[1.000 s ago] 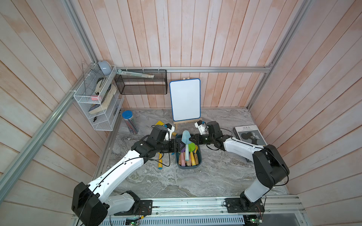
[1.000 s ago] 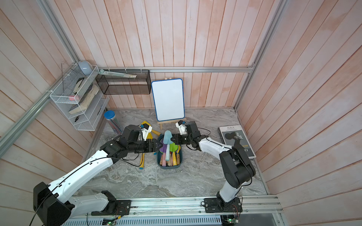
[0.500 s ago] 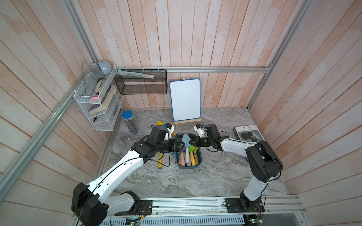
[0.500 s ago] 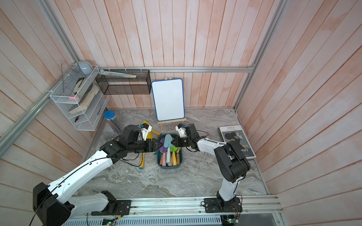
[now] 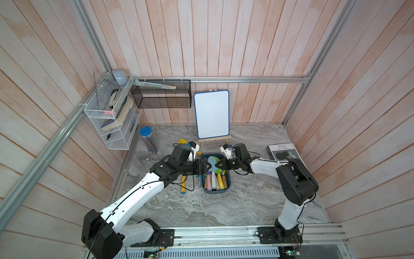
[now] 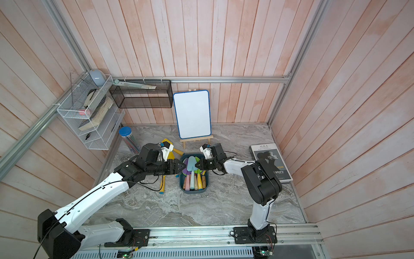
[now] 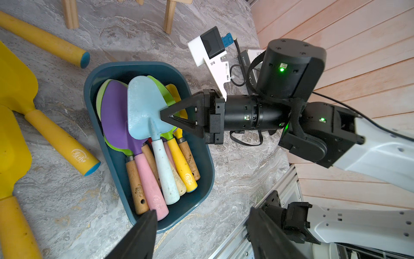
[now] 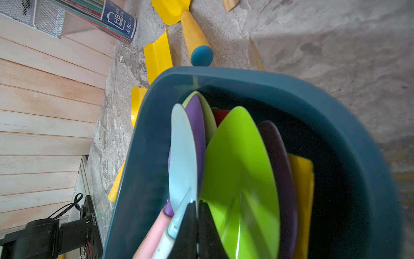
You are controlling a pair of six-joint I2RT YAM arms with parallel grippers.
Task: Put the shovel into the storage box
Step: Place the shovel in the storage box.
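Right tool point(image 7: 162, 115), jaws together, reaches into the storage box point(image 7: 134, 66), tip holding the shovel point(image 7: 145, 105) being placed there.
Left tool point(image 5: 206, 167) (jaws apart) hovers at the storage box's opposite side; placement is still under way, so the next move calls for the right jaws to release the blade.

Obscured and cropped, wrist views
You get only two finger ends of the left gripper point(image 7: 202, 212), frame-cropped; yellow shovels point(image 7: 15, 85) run off the edge; the light-blue shovel point(image 7: 147, 105) partly covers the other blades point(image 7: 112, 116); storage box point(image 8: 280, 83) rim partly blurred.
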